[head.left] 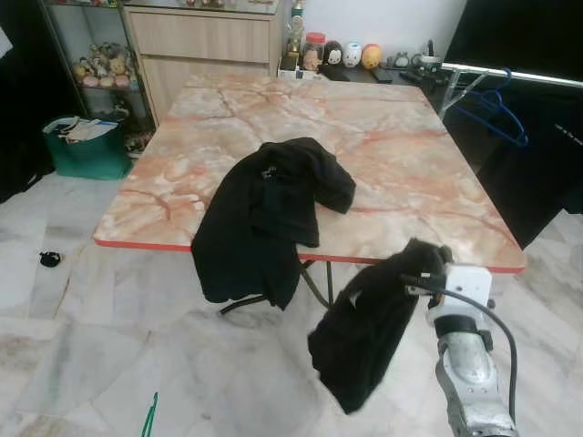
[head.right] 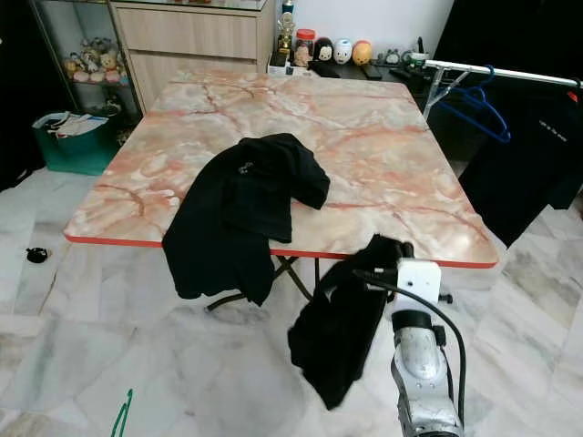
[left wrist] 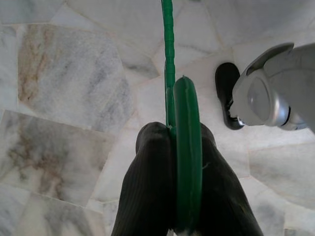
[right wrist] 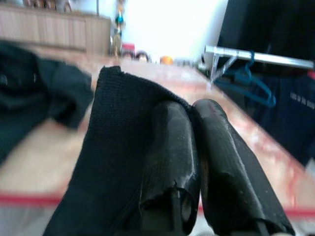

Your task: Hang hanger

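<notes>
Between left jaws, green hanger

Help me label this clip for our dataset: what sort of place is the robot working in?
Most likely a room in a home, used for laundry. A marble-patterned table holds a black garment, a clothes rail carries a blue hanger, and a wooden cabinet stands behind.

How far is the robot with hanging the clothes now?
Done: blue hanger already on the rail. In hand: the right gripper holds a black garment; the left gripper holds a green hanger. Left: dress the hanger and hang it; another black garment waits on the table.
</notes>
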`<state>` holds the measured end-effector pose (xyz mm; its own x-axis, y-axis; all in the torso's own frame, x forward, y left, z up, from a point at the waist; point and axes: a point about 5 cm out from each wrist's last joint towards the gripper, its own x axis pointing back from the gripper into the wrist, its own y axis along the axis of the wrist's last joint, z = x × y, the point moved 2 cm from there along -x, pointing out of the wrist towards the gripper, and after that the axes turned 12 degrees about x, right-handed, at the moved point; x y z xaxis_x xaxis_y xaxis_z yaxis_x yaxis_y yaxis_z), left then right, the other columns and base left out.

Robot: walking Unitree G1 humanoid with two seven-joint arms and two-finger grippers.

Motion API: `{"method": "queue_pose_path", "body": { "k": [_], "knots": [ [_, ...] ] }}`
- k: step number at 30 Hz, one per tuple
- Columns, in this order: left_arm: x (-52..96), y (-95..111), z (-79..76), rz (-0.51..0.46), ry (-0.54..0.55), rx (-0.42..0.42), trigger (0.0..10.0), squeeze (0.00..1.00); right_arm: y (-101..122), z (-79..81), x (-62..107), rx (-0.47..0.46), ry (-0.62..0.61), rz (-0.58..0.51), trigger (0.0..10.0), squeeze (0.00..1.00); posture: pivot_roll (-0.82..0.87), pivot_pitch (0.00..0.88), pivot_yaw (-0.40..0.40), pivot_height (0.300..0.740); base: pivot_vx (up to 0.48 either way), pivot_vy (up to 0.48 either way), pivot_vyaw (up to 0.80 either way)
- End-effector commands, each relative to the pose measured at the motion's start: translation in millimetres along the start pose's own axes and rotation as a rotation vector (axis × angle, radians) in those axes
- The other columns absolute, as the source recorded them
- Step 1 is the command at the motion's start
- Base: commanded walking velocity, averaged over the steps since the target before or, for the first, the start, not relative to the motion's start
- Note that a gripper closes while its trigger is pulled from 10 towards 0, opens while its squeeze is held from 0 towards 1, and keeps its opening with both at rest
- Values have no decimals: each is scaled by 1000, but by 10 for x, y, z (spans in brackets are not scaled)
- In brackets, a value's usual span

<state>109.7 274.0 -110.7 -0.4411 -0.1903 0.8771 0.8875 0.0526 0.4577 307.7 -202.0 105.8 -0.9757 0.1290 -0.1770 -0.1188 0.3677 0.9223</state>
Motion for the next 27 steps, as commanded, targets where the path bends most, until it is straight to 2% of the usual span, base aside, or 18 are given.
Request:
{"method": "queue_pose_path", "body": {
  "k": [1,4,6,9,11,13,22,27],
  "knots": [
    [1,-16,-4,3,5,10,10000,0,265,-54,-123,8,-24,-93,10000,0,82,0,-46,740,0,0,0],
    [1,-11,0,4,6,11,10000,0,426,-44,-189,12,-24,-144,10000,0,84,0,-46,740,0,0,0],
    [1,-8,1,-1,7,30,10000,0,633,-9,-249,50,-5,-210,10000,0,87,0,-47,740,0,0,0],
    [1,-7,5,-2,8,43,10000,0,769,-25,-292,14,-23,-237,10000,0,90,0,-46,740,0,0,0],
    [1,-3,4,-4,7,47,10000,0,964,-47,-368,11,-30,-287,10000,0,83,0,-46,740,0,0,0],
    [0,-2,3,-3,6,47,10000,0,1067,-56,-416,4,-34,-317,10000,0,81,0,-46,740,0,0,0],
    [-1,1,-9,-9,5,69,10000,0,1108,-60,-465,17,-31,-311,10000,0,95,0,-56,740,0,0,0],
    [-2,5,-19,-13,-1,77,10000,0,1059,-71,-411,30,-37,-299,10000,0,90,0,-56,740,0,0,0]
  ]
}}
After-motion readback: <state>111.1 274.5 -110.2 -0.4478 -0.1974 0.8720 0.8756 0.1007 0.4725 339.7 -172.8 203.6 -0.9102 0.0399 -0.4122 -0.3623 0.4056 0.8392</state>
